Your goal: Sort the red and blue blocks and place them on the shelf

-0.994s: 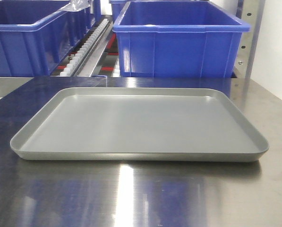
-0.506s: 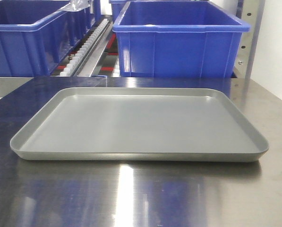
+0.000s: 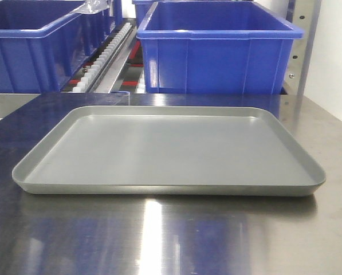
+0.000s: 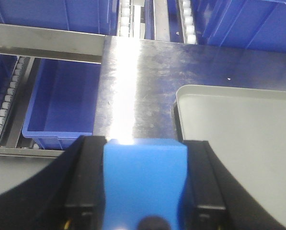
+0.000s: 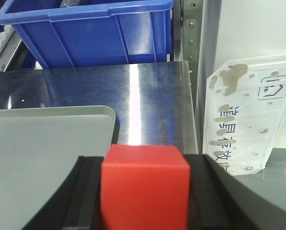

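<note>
Blue block (image 4: 145, 184), left wrist view: clamped between the two black fingers (image 4: 85, 177) of the left gripper (image 4: 143, 160) and held above the steel table (image 4: 133, 86). The grey tray (image 4: 238, 139) lies to the right with one rounded corner showing. A brushed rail of the shelf (image 4: 42, 40) crosses at the table's far edge. Below it sits a blue bin (image 4: 61, 100) beside a white roller track (image 4: 4, 115).

Red block (image 5: 145, 189), right wrist view: gripped on both sides by the black fingers (image 5: 200, 191) of the right gripper (image 5: 145, 163). It is above the table's right end (image 5: 147, 96), just beside the tray's corner (image 5: 42, 148). One blue bin (image 5: 95, 33) stands beyond the table. A stained white placard (image 5: 248, 115) shows at the right.

Front view: the tray (image 3: 171, 154) lies flat on the table (image 3: 159, 235). Two blue bins (image 3: 216, 51) (image 3: 27, 51) stand on the shelf behind it, with a roller track (image 3: 105, 57) between them.
</note>
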### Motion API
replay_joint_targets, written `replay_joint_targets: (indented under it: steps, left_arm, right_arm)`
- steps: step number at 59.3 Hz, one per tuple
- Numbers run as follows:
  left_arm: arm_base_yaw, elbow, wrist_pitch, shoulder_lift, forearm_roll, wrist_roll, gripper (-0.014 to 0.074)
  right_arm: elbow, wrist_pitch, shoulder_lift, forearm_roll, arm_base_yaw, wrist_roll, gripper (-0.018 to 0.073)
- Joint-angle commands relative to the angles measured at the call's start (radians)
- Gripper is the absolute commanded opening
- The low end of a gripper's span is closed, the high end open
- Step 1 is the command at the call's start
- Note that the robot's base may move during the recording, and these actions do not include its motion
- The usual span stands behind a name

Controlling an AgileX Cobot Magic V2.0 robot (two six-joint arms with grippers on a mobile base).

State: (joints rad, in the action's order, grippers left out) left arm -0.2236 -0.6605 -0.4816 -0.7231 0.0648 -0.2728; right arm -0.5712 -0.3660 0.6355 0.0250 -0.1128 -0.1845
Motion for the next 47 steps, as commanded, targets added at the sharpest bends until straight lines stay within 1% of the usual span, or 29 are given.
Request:
replay_joint_targets:
  steps: [1, 47]
  left_arm:
    - [0.001, -0.028, 0.083, 0.005, 0.005, 0.000, 0.0122]
    - [0.001, -0.028, 0.083, 0.005, 0.005, 0.000, 0.0122]
  right_arm:
    - [-0.030, 0.088, -0.005, -0.008, 0.004, 0.003, 0.0058]
    - [-0.030, 0.088, -0.005, -0.008, 0.004, 0.003, 0.0058]
